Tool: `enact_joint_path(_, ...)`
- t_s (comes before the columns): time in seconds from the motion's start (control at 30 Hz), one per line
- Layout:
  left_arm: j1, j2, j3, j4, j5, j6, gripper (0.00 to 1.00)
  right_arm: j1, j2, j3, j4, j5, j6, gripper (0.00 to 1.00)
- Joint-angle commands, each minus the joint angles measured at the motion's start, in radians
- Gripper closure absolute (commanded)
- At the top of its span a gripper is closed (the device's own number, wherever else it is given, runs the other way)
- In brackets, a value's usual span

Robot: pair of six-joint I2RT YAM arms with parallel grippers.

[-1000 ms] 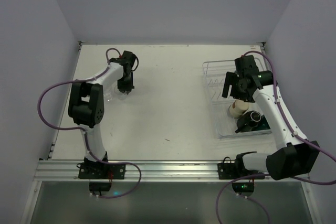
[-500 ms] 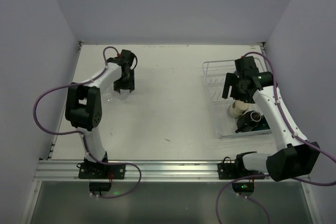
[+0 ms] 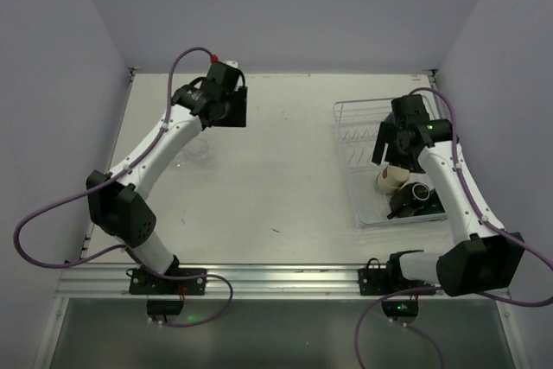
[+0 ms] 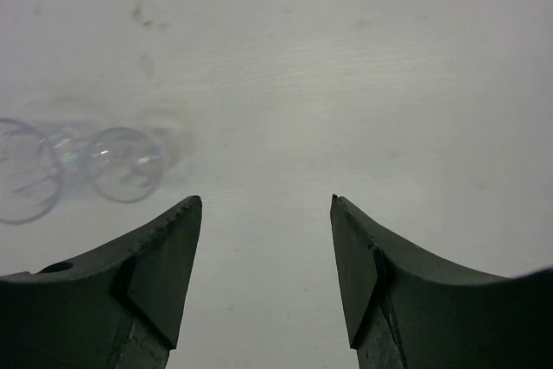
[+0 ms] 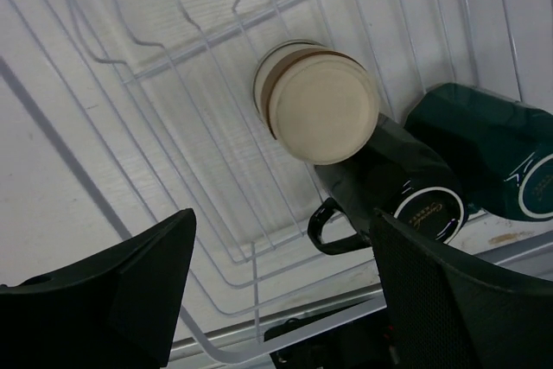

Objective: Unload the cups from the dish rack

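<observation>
left claw (image 4: 264, 205) gapes wide and empty above the counter (image 4: 363, 84), beside what look like two clear glasses (image 4: 125, 164); right claw (image 5: 283, 222) hangs wide and empty over the dish rack (image 5: 173, 66), which holds a cream cup (image 5: 320, 110), black mug (image 5: 406, 183) and teal mug (image 5: 484, 149)

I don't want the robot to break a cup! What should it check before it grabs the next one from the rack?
1. Right gripper open: ok.
2. Cream cup in its view, inside the rack: ok.
3. Cream cup clear of neighbours: not ok, the black mug sits against it.
4. Fingers down around the cream cup: not ok, the gripper hovers above.
5. Left gripper open and empty: ok.
6. Glass on the table, off to the side of the left gripper: ok.
</observation>
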Motion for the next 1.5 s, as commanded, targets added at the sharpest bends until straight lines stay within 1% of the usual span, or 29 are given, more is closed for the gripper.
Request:
enact_joint_path(0.0,-0.159,-0.1,0.07,0.056,0.18,-0.019,0.34,-0.063,0.019,-0.023,-0.011,0.049,0.015,0.16)
enact_joint_path(0.03,-0.201,-0.129,0.053,0.082,0.225,-0.042,0.34,-0.086,0.022,-0.026,-0.007,0.034,0.013,0.16)
enact_joint_path(0.07,-0.223,-0.146,0.009,0.154,0.262,-0.048,0.34,-0.1,0.027,-0.026,-0.003,0.019,0.01,0.16)
enact_joint_path(0.1,-0.24,-0.171,-0.013,0.183,0.314,-0.062,0.34,-0.11,0.03,-0.023,0.0,0.008,0.007,0.16)
enact_joint_path(0.17,-0.281,-0.186,-0.066,0.245,0.34,-0.066,0.34,-0.13,0.047,-0.011,0.0,0.0,0.003,0.16)
enact_joint_path(0.33,-0.315,-0.195,-0.119,0.28,0.382,-0.059,0.34,-0.157,0.07,-0.01,0.025,-0.069,0.001,0.17)
enact_joint_path(0.43,-0.32,-0.212,-0.137,0.299,0.393,-0.045,0.33,-0.166,0.088,-0.025,0.043,-0.083,0.013,0.17)
enact_joint_path(0.5,-0.32,-0.223,-0.132,0.297,0.38,-0.02,0.33,-0.206,0.101,-0.052,0.074,-0.121,0.018,0.17)
enact_joint_path(0.63,-0.32,-0.221,-0.116,0.288,0.368,0.004,0.31,-0.216,0.125,-0.102,0.129,-0.138,0.027,0.17)
enact_joint_path(0.8,-0.32,-0.212,-0.123,0.29,0.382,0.016,0.31,-0.252,0.145,-0.152,0.192,-0.179,0.021,0.14)
enact_joint_path(0.87,-0.32,-0.208,-0.126,0.291,0.374,0.02,0.3,-0.261,0.15,-0.161,0.215,-0.202,0.017,0.13)
enact_joint_path(1.2,-0.32,-0.183,-0.125,0.299,0.388,0.024,0.3,-0.279,0.202,-0.149,0.244,-0.201,-0.01,0.13)
enact_joint_path(1.33,-0.32,-0.181,-0.126,0.299,0.385,0.026,0.29,-0.279,0.225,-0.142,0.244,-0.202,-0.011,0.14)
enact_joint_path(1.43,-0.32,-0.178,-0.126,0.297,0.382,0.029,0.28,-0.279,0.229,-0.141,0.249,-0.206,-0.011,0.17)
enact_joint_path(1.47,-0.32,-0.178,-0.125,0.297,0.379,0.029,0.28,-0.279,0.229,-0.142,0.25,-0.206,-0.011,0.19)
